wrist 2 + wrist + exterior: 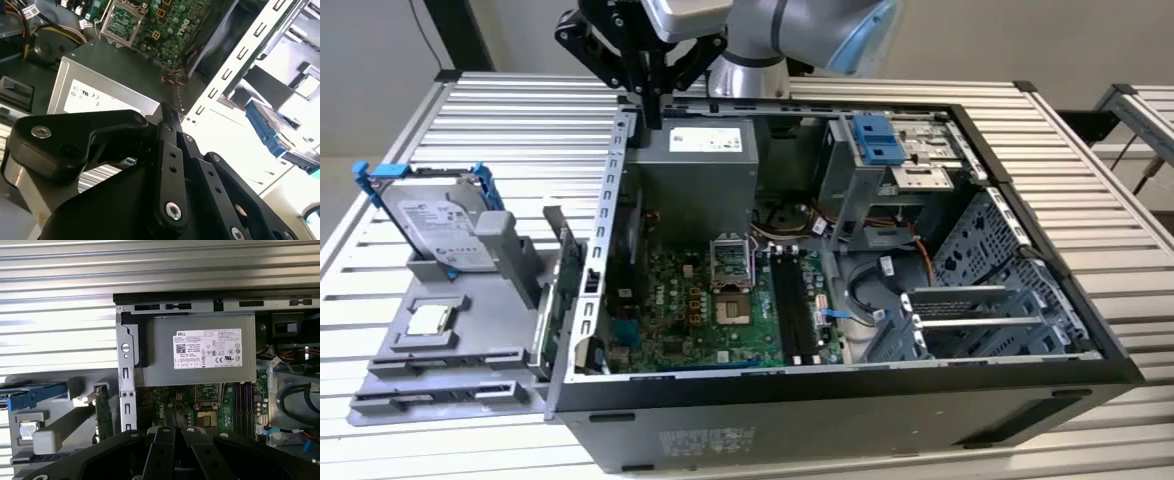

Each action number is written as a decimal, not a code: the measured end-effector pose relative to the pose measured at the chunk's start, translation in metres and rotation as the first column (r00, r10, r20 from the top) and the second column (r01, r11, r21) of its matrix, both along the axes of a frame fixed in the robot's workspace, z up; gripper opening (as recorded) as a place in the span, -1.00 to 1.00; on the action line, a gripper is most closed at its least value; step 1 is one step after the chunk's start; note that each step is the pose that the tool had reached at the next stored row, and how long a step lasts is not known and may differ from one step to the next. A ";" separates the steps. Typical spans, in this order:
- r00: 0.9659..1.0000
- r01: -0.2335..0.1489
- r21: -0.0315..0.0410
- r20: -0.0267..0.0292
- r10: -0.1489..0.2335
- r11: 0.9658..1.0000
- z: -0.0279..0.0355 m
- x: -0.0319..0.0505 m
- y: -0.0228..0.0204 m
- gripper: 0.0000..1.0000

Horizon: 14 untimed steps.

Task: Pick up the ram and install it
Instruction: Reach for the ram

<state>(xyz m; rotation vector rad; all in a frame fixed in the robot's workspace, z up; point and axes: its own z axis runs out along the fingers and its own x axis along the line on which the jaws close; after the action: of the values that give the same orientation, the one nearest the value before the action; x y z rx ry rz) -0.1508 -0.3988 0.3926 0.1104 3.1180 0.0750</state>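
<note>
Exterior view: the gripper (pixel 647 100) is held above the case (pixel 854 375), fingers closed on nothing; the ram (pixel 566 266) is stood edgewise in a gray holder (pixel 454 345) outside. Second wrist view: the power supply's printed label (pixel 100 102) is partly hidden by the fingers (pixel 170 150). First wrist view: the ram's lower end is covered.

Slatted table (pixel 494 110) bears an open computer case (pixel 854 420) and, seemingly, a grey holder (pixel 454 355).
</note>
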 end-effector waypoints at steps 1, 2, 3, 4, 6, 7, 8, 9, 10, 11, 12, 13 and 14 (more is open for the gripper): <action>1.000 0.000 0.000 0.000 0.000 1.000 0.0000 -0.0022 0.0000 -1.00; 1.000 0.000 0.000 0.000 0.000 1.000 0.0000 -0.0045 0.0000 -1.00; 1.000 0.000 0.000 0.000 0.000 1.000 0.0000 -0.0067 0.0000 -1.00; 1.000 0.000 0.000 0.000 0.000 1.000 0.0000 -0.0090 0.0000 -1.00; 1.000 0.000 0.000 0.000 0.000 1.000 0.0000 -0.0133 0.0000 -1.00; 1.000 0.000 0.000 0.000 0.000 1.000 0.0000 -0.0157 0.0000 -1.00; 1.000 0.000 0.000 0.000 0.000 1.000 0.0000 -0.0179 0.0000 -1.00; 1.000 0.000 0.000 0.000 0.000 1.000 0.0000 -0.0201 0.0000 -1.00; 1.000 0.000 0.000 0.000 0.000 1.000 0.0000 -0.0223 0.0000 -1.00; 1.000 0.000 0.000 0.000 0.000 1.000 0.0000 -0.0247 0.0000 -1.00; 1.000 0.000 0.000 0.000 0.000 1.000 0.0000 -0.0270 0.0000 -1.00; 1.000 0.000 0.000 0.000 0.000 1.000 0.0000 -0.0293 0.0000 -1.00; 1.000 0.000 0.000 0.000 0.000 1.000 0.0000 -0.0316 0.0000 -1.00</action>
<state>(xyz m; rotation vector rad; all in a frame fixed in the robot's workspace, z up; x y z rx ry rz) -0.1824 -0.3988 0.3926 0.1105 3.1180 0.0750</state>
